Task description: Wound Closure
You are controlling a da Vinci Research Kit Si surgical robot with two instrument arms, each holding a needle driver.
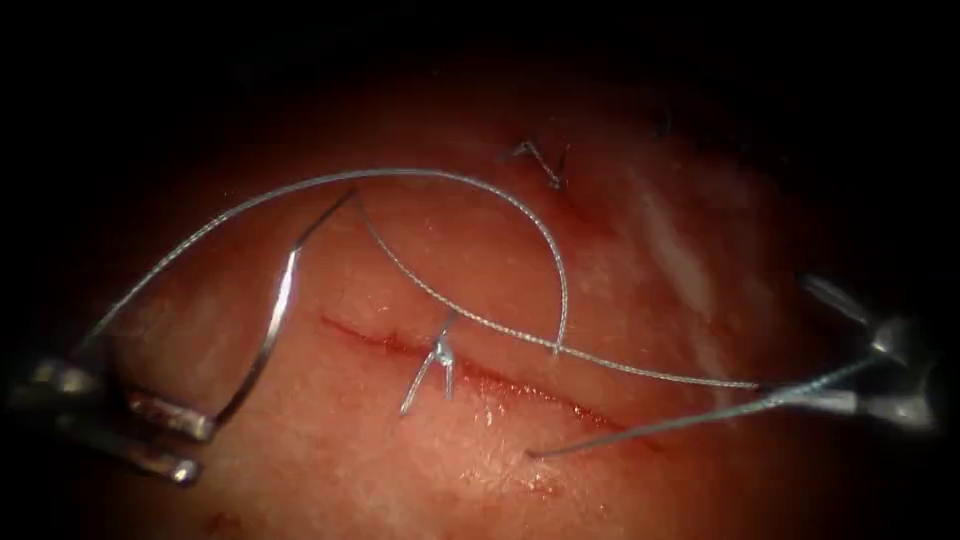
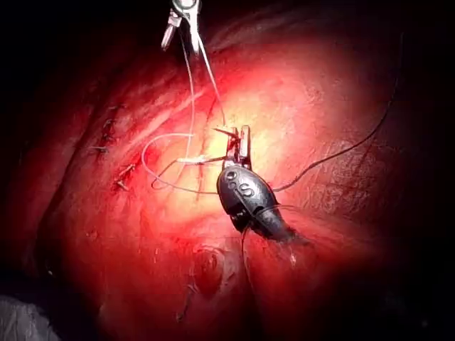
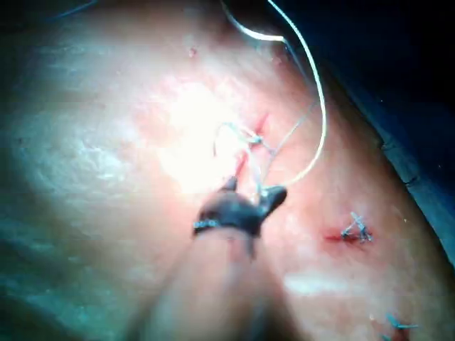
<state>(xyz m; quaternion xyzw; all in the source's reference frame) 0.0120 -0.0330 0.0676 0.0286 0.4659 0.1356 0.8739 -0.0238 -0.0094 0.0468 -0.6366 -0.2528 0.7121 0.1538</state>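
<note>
My left tool (image 1: 203,432) sits at the lower left, left of the cut (image 1: 365,338), shut on one end of the curved needle (image 1: 275,320). The needle arches up clear of the tissue (image 1: 330,450). From its far end the thread (image 1: 500,330) runs right behind the cut to my right tool (image 1: 800,362). A wide loop (image 1: 400,172) arcs above. A tied knot (image 1: 440,350) with short ends sits on the cut. A straight tail (image 1: 650,425) rises from the cut to the right tool's lower jaw. In the right wrist view that tool (image 3: 254,190) stands open around strands.
An older stitch (image 1: 545,165) with cut ends lies farther back on the tissue, and the right wrist view shows finished stitches (image 3: 355,231) too. Red fluid lines the cut. In the left wrist view the left tool (image 2: 238,142) sits over the wound with the right tool (image 2: 181,34) beyond.
</note>
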